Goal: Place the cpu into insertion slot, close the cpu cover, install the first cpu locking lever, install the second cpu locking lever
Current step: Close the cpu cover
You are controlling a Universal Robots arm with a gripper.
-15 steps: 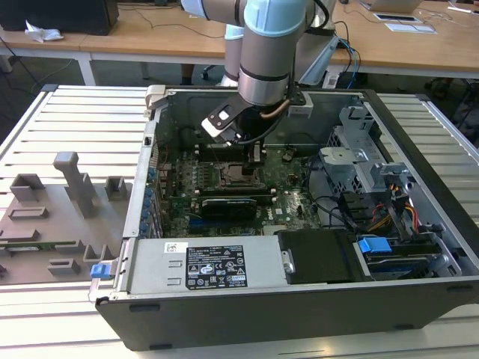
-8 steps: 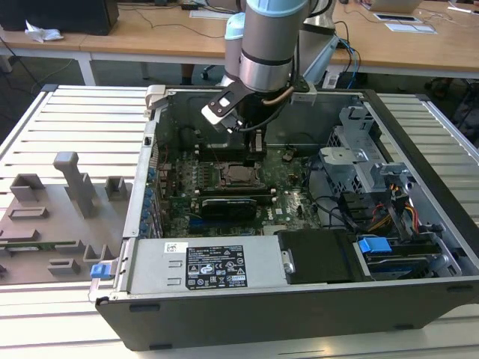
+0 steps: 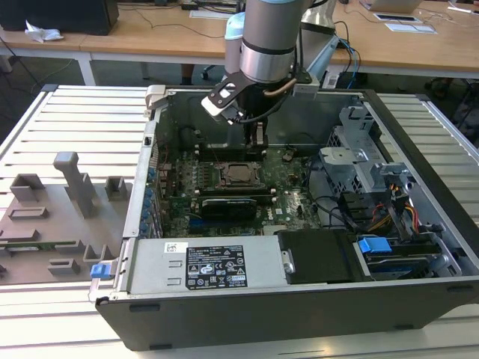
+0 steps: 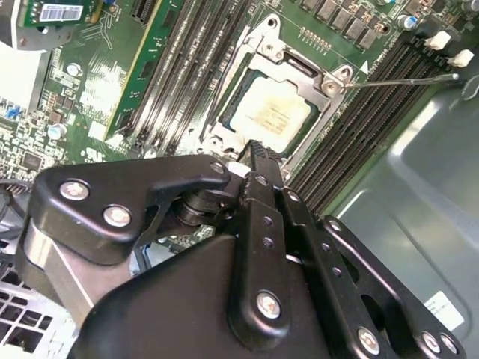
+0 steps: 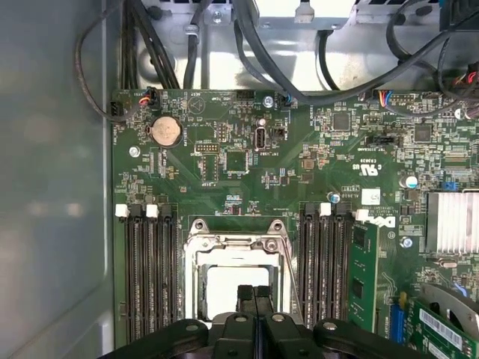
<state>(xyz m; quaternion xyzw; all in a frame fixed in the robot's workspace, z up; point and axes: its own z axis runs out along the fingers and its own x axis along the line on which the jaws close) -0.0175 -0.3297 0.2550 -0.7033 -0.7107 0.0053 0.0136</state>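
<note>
The cpu (image 4: 278, 116) lies flat in the insertion slot (image 4: 267, 46) on the green motherboard, its pale metal top showing through the window of the metal cover frame. In the exterior view my gripper (image 3: 257, 142) hangs inside the open computer case, just behind the slot (image 3: 238, 173). Both wrist views show the black fingers pressed together with nothing between them, the gripper (image 4: 254, 149) tip over the slot's rim (image 5: 236, 247) beside the cpu (image 5: 233, 288). Whether it touches the frame I cannot tell. A thin wire lever (image 4: 397, 78) sticks out from one corner of the slot.
Black memory slots (image 5: 146, 277) flank the socket on both sides. A green card (image 5: 363, 273) and a finned heatsink (image 5: 453, 221) stand beside them. Cables (image 5: 247, 45) run along the case wall. A drive cage (image 3: 359, 161) and power supply (image 3: 217, 265) fill the case. Grey fixtures (image 3: 71, 183) sit outside.
</note>
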